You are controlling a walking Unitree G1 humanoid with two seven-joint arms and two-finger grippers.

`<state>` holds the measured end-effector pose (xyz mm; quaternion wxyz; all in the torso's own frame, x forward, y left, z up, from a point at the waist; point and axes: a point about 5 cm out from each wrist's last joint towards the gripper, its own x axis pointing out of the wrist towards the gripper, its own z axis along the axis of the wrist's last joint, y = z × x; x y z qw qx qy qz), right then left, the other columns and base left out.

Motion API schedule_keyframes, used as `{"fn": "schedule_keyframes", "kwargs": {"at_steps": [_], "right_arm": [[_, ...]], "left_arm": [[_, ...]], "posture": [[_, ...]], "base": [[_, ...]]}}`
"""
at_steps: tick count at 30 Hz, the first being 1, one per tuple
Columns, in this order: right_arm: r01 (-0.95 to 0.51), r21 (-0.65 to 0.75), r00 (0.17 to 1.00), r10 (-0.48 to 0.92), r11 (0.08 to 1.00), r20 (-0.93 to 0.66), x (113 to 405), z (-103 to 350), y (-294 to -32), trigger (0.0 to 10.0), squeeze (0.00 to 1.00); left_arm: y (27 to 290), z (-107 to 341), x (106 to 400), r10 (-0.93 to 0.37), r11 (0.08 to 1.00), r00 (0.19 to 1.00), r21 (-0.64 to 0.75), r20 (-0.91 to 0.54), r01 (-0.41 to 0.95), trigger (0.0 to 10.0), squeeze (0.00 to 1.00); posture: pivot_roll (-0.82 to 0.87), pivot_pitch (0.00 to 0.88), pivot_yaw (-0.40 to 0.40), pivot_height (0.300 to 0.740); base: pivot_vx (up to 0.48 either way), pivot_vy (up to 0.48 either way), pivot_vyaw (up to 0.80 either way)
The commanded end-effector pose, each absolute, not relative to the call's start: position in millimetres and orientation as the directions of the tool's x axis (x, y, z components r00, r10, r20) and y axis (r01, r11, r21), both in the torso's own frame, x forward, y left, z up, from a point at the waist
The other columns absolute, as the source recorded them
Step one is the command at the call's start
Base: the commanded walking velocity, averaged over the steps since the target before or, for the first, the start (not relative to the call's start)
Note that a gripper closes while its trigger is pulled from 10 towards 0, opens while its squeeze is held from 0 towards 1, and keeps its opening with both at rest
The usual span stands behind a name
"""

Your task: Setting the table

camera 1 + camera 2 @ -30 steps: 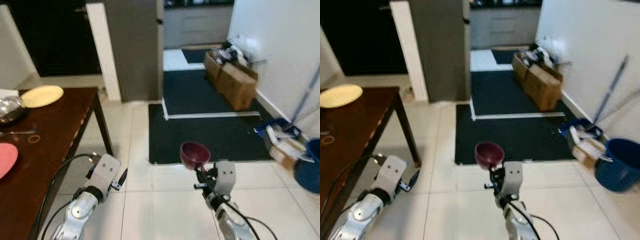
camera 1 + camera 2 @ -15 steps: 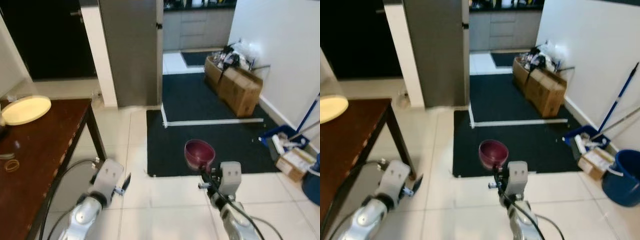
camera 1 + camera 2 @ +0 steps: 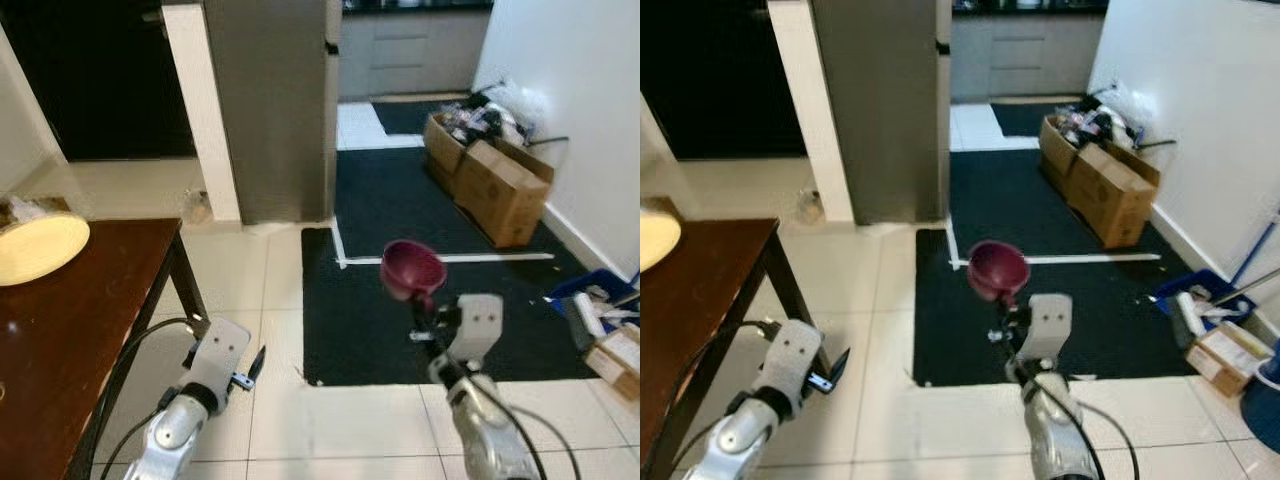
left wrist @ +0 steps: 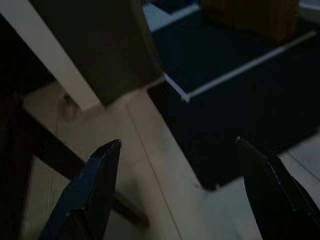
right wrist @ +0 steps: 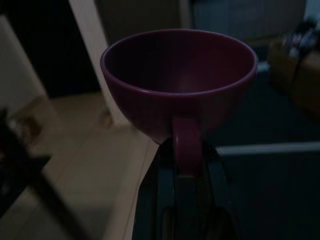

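I have moved forward, so the bench (image 3: 60, 330) slides toward the frame's left edge. The right end effector (image 5: 187, 165) still pinches the cup (image 3: 411, 269) mid-frame by its handle; the left end effector (image 4: 177, 172) hangs spread, empty. Delivery remains.

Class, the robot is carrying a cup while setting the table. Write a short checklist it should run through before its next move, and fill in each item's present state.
1. Cup held in right gripper by its handle: ok.
2. Cup upright, mouth up: ok.
3. Cup empty: ok.
4. Left gripper open and free: ok.
5. Table on the robot's left, bare wood near the yellow plate: ok.
6. Whole tabletop seen: not ok, cut off at the picture's edge.
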<state>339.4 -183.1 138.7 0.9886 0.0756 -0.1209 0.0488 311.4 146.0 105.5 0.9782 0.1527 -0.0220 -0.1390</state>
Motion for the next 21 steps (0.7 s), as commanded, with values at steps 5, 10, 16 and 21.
{"fn": "schedule_keyframes", "kwargs": {"at_steps": [5, 10, 16, 21], "right_arm": [[-0.136, 0.205, 0.954, 0.073, 0.969, 0.291, 343, 154, -174, 10.0, 0.0], [-0.144, 0.192, 0.951, 0.083, 0.971, 0.297, 343, 157, -172, 10.0, 0.0], [-0.176, 0.166, 0.94, 0.116, 0.97, 0.321, 342, 166, -168, 10.0, 0.0], [-0.213, 0.194, 0.912, 0.123, 0.958, 0.392, 340, 186, -165, 10.0, 0.0]], "left_arm": [[154, 117, 312, -0.223, 0.96, 0.974, 0.167, -0.04, 0.226, 10.0, 0.0], [155, 123, 311, -0.219, 0.973, 0.974, 0.059, -0.061, 0.222, 10.0, 0.0], [151, 133, 301, -0.286, 0.957, 0.957, 0.044, -0.056, 0.288, 10.0, 0.0], [148, 151, 299, -0.281, 0.954, 0.959, 0.117, 0.02, 0.277, 10.0, 0.0]], "posture": [[0.13, 0.019, 0.104, 0.74], [0.13, 0.017, 0.104, 0.74], [0.14, 0.015, 0.101, 0.74], [0.14, 0.016, 0.102, 0.74]], "base": [[0.135, 0.0, 0.0], [0.0, 0.0, 0.0], [0.0, 0.0, 0.26], [0.0, 0.0, 0.79]]}}
